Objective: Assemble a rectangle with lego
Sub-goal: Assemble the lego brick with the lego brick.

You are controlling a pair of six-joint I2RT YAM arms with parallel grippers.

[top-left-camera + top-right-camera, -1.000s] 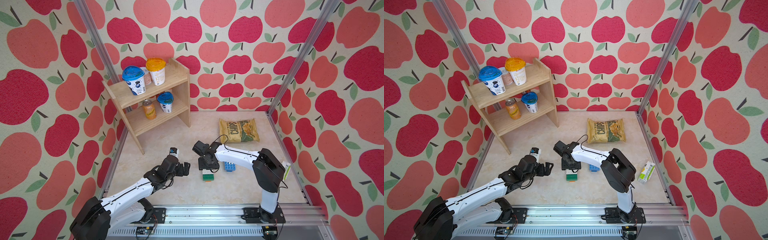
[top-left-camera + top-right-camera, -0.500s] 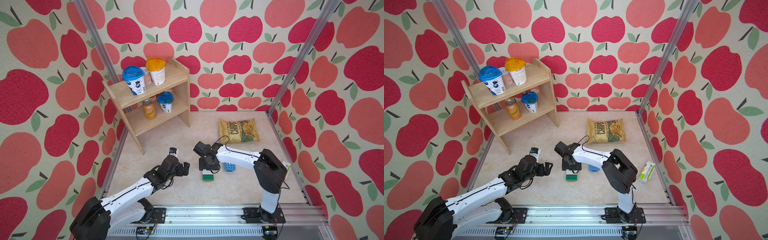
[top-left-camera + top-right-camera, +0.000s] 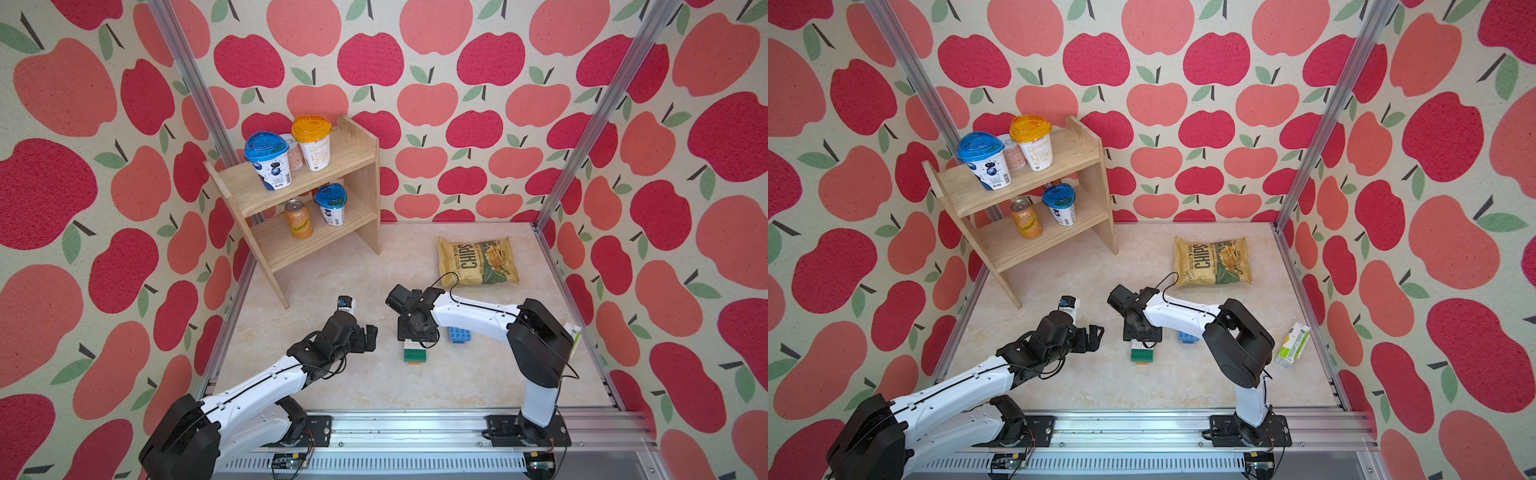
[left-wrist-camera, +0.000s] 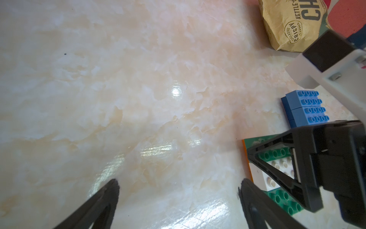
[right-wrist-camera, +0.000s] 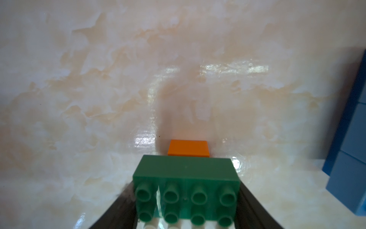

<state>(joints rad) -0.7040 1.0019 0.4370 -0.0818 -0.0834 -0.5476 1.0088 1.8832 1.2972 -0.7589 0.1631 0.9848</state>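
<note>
A small lego stack sits mid-floor in both top views: a green brick (image 3: 417,356) beside a white brick (image 3: 409,344), with an orange brick (image 5: 188,148) showing beneath. My right gripper (image 3: 415,332) points down over it. In the right wrist view its fingers (image 5: 249,198) press both short ends of the green brick (image 5: 186,178). A block of blue lego (image 3: 459,333) rests just right of it, untouched. My left gripper (image 3: 370,336) hovers left of the stack, open and empty (image 4: 178,182).
A chips bag (image 3: 478,262) lies behind the right arm. A wooden shelf (image 3: 307,199) with cups and a can stands at the back left. A green-and-white carton (image 3: 1293,345) lies by the right wall.
</note>
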